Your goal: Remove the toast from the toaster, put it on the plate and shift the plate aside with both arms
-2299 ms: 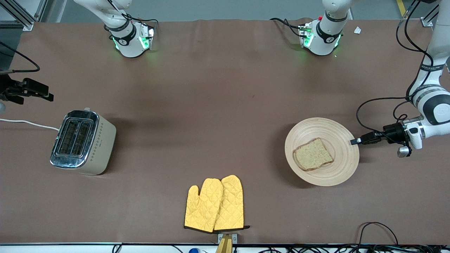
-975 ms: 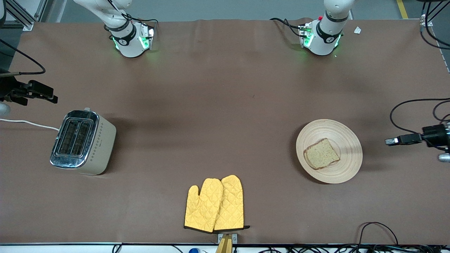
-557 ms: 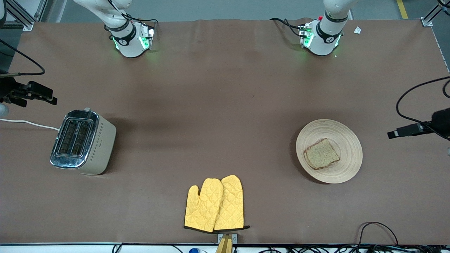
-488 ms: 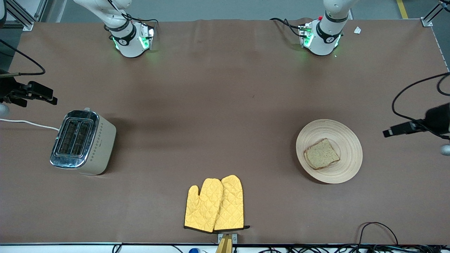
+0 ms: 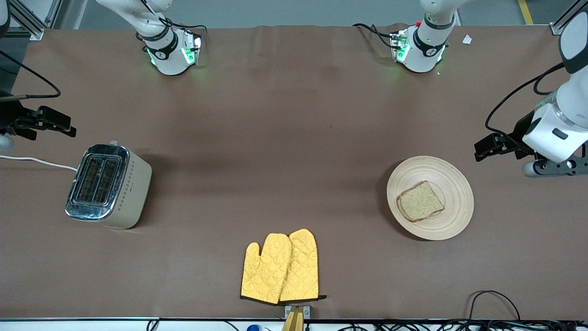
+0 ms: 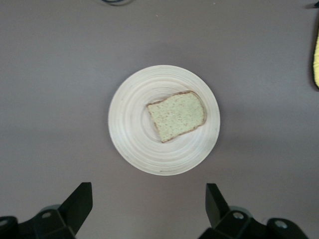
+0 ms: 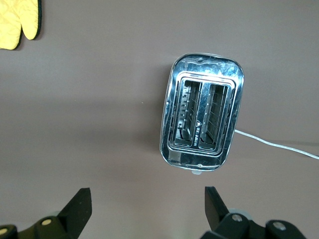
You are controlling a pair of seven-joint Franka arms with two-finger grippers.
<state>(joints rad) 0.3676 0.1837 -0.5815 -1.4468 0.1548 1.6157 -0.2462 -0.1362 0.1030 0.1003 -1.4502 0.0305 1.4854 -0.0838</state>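
Toast (image 5: 421,207) lies flat on the plate (image 5: 455,193), a little off the plate's centre, and the plate sits on the brown table (image 5: 285,151) toward the left arm's end. In the left wrist view the slice (image 6: 176,116) and the plate (image 6: 129,124) show whole, with nothing touching them. Left gripper (image 6: 148,204) hangs in the air over the table beside the plate, its jaws wide apart and holding nothing. Right gripper (image 7: 147,203) is up over the table at the right arm's end, beside the toaster (image 7: 201,118), its jaws likewise spread and empty. Both slots of the toaster (image 5: 108,185) are empty, and a white cord (image 5: 32,161) runs from it. A pair of yellow oven mitts (image 5: 280,267) lies at the table edge nearest the front camera, well apart from plate and toaster
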